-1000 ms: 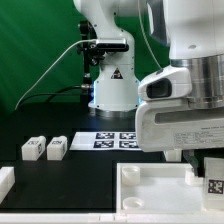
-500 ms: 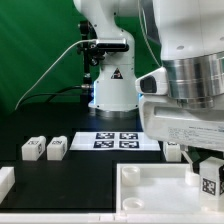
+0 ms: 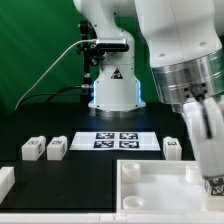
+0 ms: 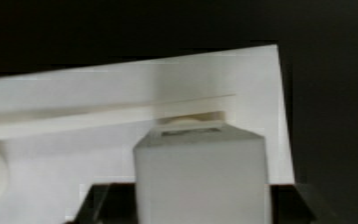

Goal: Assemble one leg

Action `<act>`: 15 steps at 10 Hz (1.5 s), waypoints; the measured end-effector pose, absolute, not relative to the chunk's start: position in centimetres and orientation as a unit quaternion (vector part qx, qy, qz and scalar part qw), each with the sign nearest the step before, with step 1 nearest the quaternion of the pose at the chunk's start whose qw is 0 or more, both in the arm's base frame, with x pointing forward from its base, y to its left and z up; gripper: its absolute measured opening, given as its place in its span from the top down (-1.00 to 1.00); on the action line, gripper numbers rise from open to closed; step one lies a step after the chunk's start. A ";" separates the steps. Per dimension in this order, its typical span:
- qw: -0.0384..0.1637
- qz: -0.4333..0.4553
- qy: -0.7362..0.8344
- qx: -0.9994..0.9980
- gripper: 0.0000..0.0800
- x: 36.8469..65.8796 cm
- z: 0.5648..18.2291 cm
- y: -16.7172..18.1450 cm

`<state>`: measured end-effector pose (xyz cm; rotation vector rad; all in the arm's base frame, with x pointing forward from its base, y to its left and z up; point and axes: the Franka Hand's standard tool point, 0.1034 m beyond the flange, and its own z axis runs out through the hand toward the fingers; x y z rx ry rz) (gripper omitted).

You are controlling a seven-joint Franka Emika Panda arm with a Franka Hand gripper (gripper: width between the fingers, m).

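A: Exterior view first: where is the leg [image 3: 212,184]?

B: At the lower edge on the exterior view's right, under the gripper [image 3: 210,172], over the corner of the large white tray-like part [image 3: 150,192]. Only a bit of its tag shows there.

A: And the jaws?

B: Closed on it, judging by the wrist view, where the leg [image 4: 202,175] stands upright between dark fingers [image 4: 114,205] (only their lower parts show). It seems held vertical so its end can meet the tray's corner squarely.

A: The other blocks?

B: Two spare legs [image 3: 44,148] rest together on the black table [image 3: 70,180], side by side, and another [image 3: 171,148] sits just beside the marker board [image 3: 115,140], out of the arm's way.
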<state>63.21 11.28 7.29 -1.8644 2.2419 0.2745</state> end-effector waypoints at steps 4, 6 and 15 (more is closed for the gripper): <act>0.103 0.097 0.781 -0.608 -0.37 63.2 7.2 11.3; 0.104 0.096 0.774 -0.617 -0.57 63.0 7.3 11.4; 0.127 0.081 0.656 -0.740 -0.62 62.5 10.5 11.7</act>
